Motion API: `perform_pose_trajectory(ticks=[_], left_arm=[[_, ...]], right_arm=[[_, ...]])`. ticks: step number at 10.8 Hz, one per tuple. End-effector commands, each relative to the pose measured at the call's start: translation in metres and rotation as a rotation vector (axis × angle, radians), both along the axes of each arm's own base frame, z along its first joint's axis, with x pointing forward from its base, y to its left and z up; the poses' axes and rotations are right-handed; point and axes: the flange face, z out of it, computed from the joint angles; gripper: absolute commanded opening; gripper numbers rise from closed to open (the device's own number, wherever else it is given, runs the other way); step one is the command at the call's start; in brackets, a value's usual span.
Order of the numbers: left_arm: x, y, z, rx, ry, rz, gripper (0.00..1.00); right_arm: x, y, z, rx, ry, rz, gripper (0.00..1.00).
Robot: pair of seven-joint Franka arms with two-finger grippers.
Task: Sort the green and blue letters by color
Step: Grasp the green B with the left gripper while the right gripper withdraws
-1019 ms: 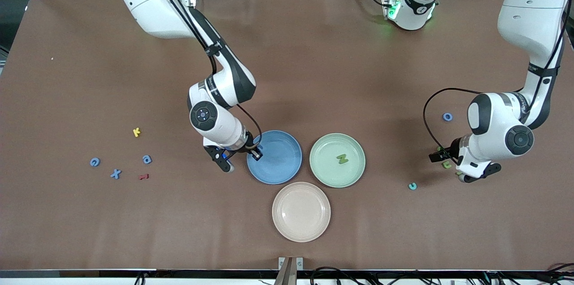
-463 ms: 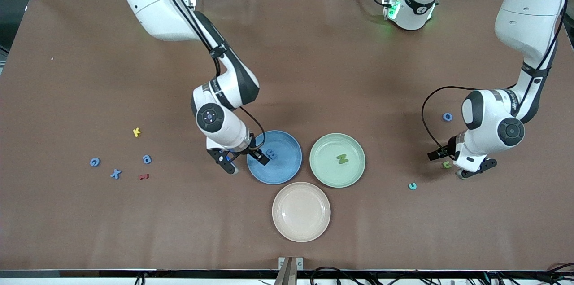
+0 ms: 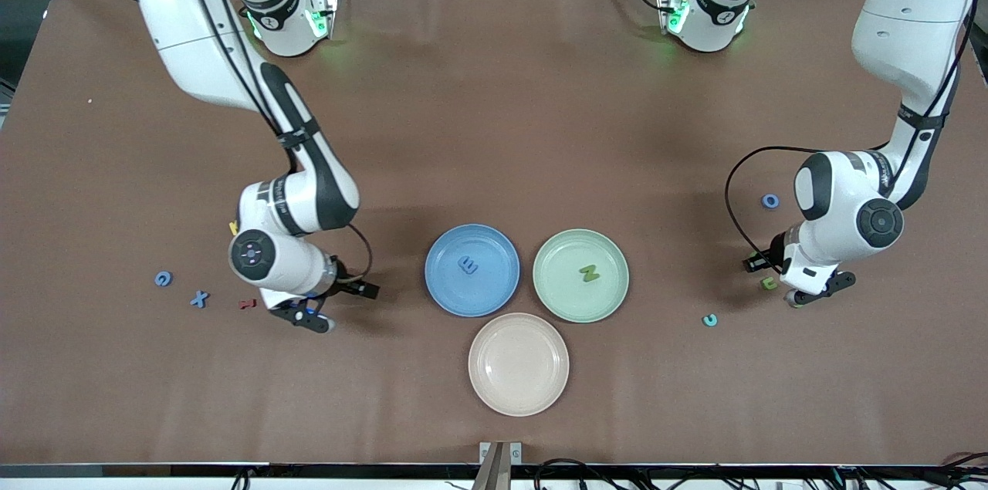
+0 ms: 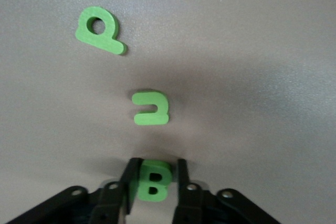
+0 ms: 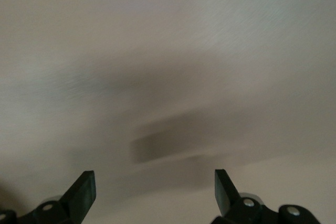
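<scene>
While the left gripper (image 3: pixel 772 279) sits low at the table (image 3: pixel 494 127) toward the left arm's end, what do its jaws have?
— They are closing around a green B (image 4: pixel 153 184). From the front camera that letter shows as a small green piece right under the gripper. The left wrist view shows two more green letters lying flat on the table: one open-sided letter (image 4: pixel 151 108) just ahead of the jaws, and one with a round hole (image 4: pixel 100 29) farther off.

— Any blue near that arm?
— A blue ring-shaped letter (image 3: pixel 770 201) lies farther from the front camera than the gripper, apart from it.

— And the right gripper (image 3: pixel 340 306)?
— It hangs over bare table between the blue plate (image 3: pixel 494 243) and the loose letters at the right arm's end. Its jaws are spread wide with nothing between them; its wrist view shows only table.

— What is sorted so far?
— A blue E (image 3: pixel 468 265) lies in the blue plate, and a green N (image 3: pixel 590 272) lies in the green plate (image 3: pixel 559 297) beside it. A pale pink plate (image 3: pixel 518 397) sits nearer the front camera, touching neither.

— What is loose at the right arm's end?
— A blue G (image 3: pixel 163 278), a blue X (image 3: pixel 200 299) and a dark red letter (image 3: pixel 247 303); a yellow letter (image 3: pixel 233 228) peeks out beside the arm.
</scene>
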Motion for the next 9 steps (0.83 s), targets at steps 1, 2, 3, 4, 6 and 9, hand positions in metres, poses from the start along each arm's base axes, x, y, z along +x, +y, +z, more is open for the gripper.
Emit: perform_pose_trajectory(ticks=[1, 2, 3, 4, 6, 9], left_arm=[[-0.010, 0.005, -0.006, 0.043, 0.010, -0.047, 0.01], [-0.009, 0.005, -0.004, 0.049, 0.007, -0.054, 0.00], [-0.005, 0.006, 0.003, 0.060, -0.008, -0.061, 0.00], [0.003, 0.002, 0.017, 0.066, -0.033, -0.065, 0.00], [0.017, -0.017, 0.053, 0.074, -0.072, -0.086, 0.00], [0.024, -0.069, 0.088, 0.070, -0.098, -0.073, 0.00]], right_arm=[[0.002, -0.061, 0.019, -0.087, -0.012, 0.278, 1.00], [0.005, -0.086, 0.021, -0.079, -0.007, 0.359, 1.00], [0.003, -0.099, 0.019, -0.076, 0.001, 0.426, 1.00], [-0.001, -0.111, 0.017, -0.074, 0.002, 0.483, 1.00], [-0.009, -0.148, 0.013, -0.070, -0.011, 0.574, 1.00], [-0.031, -0.171, 0.000, -0.077, -0.061, 0.671, 1.00]])
